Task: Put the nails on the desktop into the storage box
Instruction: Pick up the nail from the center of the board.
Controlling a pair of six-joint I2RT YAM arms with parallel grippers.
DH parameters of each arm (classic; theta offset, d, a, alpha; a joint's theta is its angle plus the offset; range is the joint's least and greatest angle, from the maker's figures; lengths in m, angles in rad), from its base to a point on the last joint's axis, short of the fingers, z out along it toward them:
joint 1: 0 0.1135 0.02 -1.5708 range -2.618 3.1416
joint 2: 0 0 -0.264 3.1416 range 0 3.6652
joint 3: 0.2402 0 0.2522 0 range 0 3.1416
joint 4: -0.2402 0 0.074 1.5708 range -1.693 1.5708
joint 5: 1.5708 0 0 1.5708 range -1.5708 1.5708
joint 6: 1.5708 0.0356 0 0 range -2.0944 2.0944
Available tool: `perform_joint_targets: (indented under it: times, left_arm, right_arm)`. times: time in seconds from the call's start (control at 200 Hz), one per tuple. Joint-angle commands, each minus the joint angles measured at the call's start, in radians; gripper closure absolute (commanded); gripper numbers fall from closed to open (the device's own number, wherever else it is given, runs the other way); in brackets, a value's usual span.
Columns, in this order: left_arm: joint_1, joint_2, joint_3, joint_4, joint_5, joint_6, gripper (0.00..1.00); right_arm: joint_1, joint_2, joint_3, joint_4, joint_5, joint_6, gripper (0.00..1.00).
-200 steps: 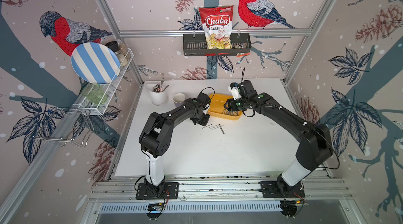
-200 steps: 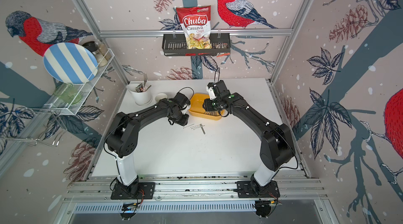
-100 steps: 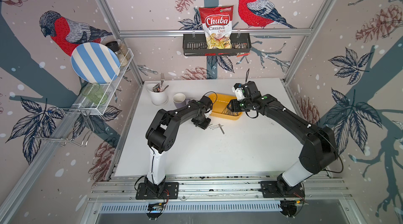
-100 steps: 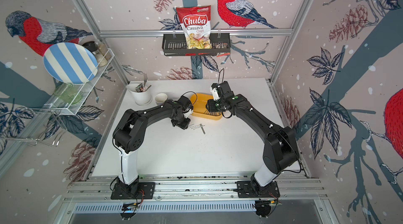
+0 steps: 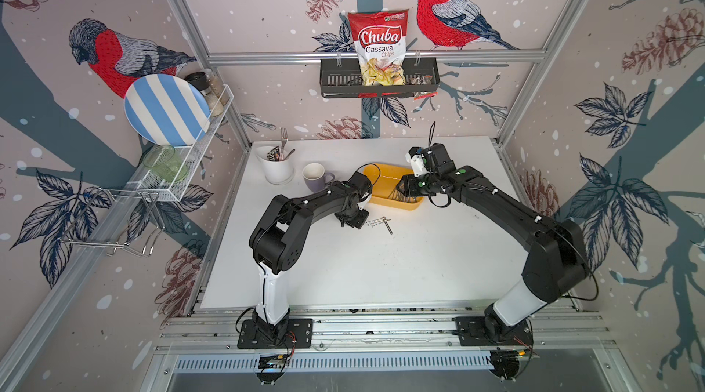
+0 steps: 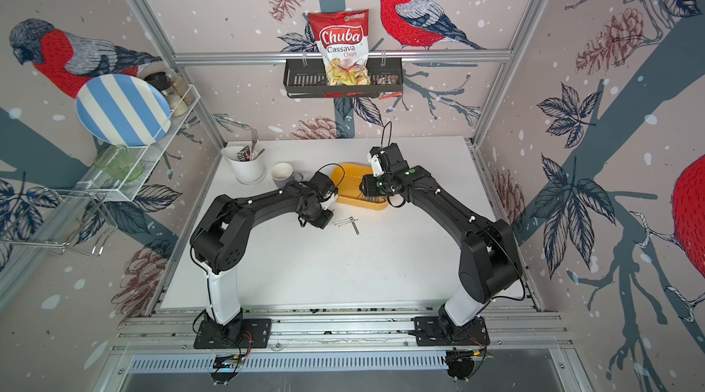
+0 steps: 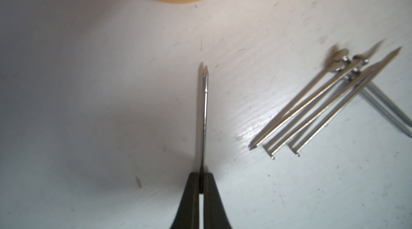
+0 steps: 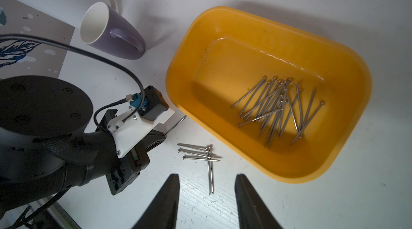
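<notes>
Bullfinch-and-pinecone wallpaper is wrapping an aluminium-framed cell, and two black arms are rising from bases on the near rail. A broad stretch of white desktop (image 5: 381, 268) is lying bare between those bases and the work, leaving both arms room. Beyond it, at least five loose nails (image 8: 196, 158) are lying in a crossed cluster on the desktop, just beside the near long wall of the single yellow storage box (image 8: 347, 141) without touching it. The left gripper (image 7: 201, 173) is clenching a held nail (image 7: 204, 109) low over the surface, its tip pointing toward the box's corner and stopping short of the wall. The right gripper (image 8: 207, 175) is hanging near the box's right end, fingers spread with nothing between them. Inside, a pile (image 8: 281, 109) of roughly twenty more is resting at the end away from the mug (image 5: 314, 176). That one purple mug and one white utensil holder (image 5: 278, 174), carrying one fork (image 5: 283, 138) and one spoon (image 5: 290, 153), are standing toward the back-left corner. On the back wall, one black basket (image 5: 339, 83) is holding a red bag (image 5: 379, 43) reading "Chuba Cassava Chips".
</notes>
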Motion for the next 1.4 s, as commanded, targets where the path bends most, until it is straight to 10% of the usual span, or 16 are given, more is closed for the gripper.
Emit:
perform_joint_targets:
  times: [0.0,0.17,0.31,0.71,0.975,1.396]
  left_arm:
    - [-0.01,0.031,-0.038,-0.184,0.053,-0.023,1.0]
    - [-0.008,-0.004,-0.027,-0.197,0.023,-0.064,1.0]
    - [0.008,-0.075,-0.022,-0.188,0.049,-0.121,1.0]
    - [0.074,-0.296,-0.08,-0.129,0.125,-0.232,1.0]
    - [0.102,-0.431,-0.09,-0.063,0.191,-0.288,1.0]
    - [0.099,-0.295,0.076,0.066,0.357,-0.339,1.0]
  right_arm:
    - [0.001,0.006,0.002,0.04,-0.016,0.005,0.54]
    - [0.0,0.008,0.012,0.05,-0.018,0.02,0.52]
    - [-0.007,0.014,0.031,0.064,-0.036,0.044,0.0]
    - [-0.071,0.0,0.015,0.184,-0.04,0.165,0.0]
    - [-0.068,-0.217,-0.131,0.379,0.292,0.151,0.0]
    - [-0.091,-0.473,-0.351,0.561,0.439,0.062,0.0]
